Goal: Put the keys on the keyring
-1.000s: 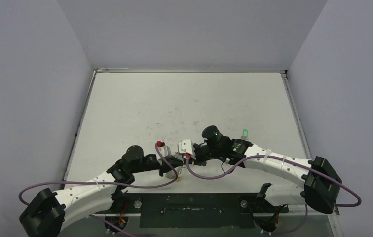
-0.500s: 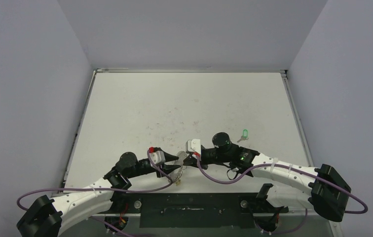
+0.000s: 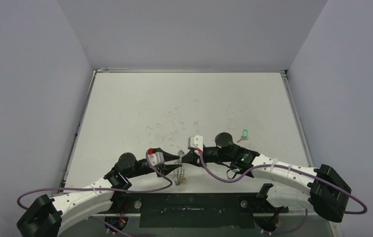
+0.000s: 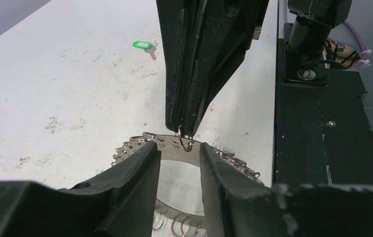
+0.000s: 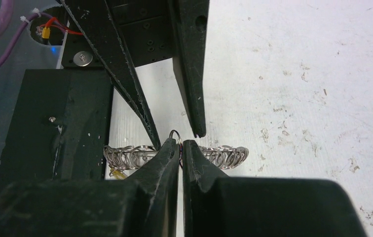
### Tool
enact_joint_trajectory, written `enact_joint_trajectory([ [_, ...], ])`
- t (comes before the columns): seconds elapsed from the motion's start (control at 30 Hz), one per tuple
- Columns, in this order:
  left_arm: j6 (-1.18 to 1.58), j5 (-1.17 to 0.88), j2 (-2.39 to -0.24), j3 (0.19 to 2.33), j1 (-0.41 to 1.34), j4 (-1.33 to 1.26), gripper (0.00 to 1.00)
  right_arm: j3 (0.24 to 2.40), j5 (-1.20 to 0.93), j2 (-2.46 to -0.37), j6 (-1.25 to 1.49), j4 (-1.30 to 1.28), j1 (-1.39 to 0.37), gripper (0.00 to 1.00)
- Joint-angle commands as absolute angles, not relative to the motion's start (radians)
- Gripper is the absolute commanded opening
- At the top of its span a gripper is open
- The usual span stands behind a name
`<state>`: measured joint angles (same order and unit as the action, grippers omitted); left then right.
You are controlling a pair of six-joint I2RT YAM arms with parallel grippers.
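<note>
Keyring (image 3: 178, 173): hangs on edge near the front of the table (image 3: 174, 98), between the two gripper tips, with its open centre turned toward the left wrist camera. I cannot tell whether its lower fringe touches the surface.

Right gripper (image 5: 180, 144): the fingers are pressed together on one small wire loop at the top of the fringe. I judge this pinch to be the ring's only support.

Left gripper (image 4: 178, 150): the fingers stand apart, one on each side of the pinched loop and close to the ring's band, with nothing clamped between them.

Green key (image 3: 245, 133): lies flat on the table, well apart from the ring, beyond and to the right of the right wrist. Its head points away from me and its blade slants back toward the arms.

Yellow key (image 5: 117, 174): only a yellow scrap shows at the near side of the fringe, so I cannot tell whether it is threaded on.

Operator's note: the green key lies nearer the right arm, but that hand is occupied with the ring. I judge that my free left hand would have to reach across, past the ring and the right wrist, and close across the key's long axis.
</note>
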<state>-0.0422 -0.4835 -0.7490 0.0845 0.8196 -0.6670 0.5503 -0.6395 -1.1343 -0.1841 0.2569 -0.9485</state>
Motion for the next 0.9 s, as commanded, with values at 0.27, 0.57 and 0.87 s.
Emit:
enact_joint_trajectory([
  [0.27, -0.026, -0.499, -0.768, 0.121, 0.834, -0.746, 0.18, 0.56, -0.665, -1.116, -0.154, 0.398, -0.943, 0.0],
  [0.57, -0.011, -0.482, -0.767, 0.138, 0.836, -0.759, 0.22, 0.565, -0.678, -1.124, -0.158, 0.393, -0.944, 0.0],
  [0.87, -0.006, -0.466, -0.774, 0.14, 0.835, -0.768, 0.2, 0.57, -0.686, -1.123, -0.167, 0.369, -0.946, 0.0],
])
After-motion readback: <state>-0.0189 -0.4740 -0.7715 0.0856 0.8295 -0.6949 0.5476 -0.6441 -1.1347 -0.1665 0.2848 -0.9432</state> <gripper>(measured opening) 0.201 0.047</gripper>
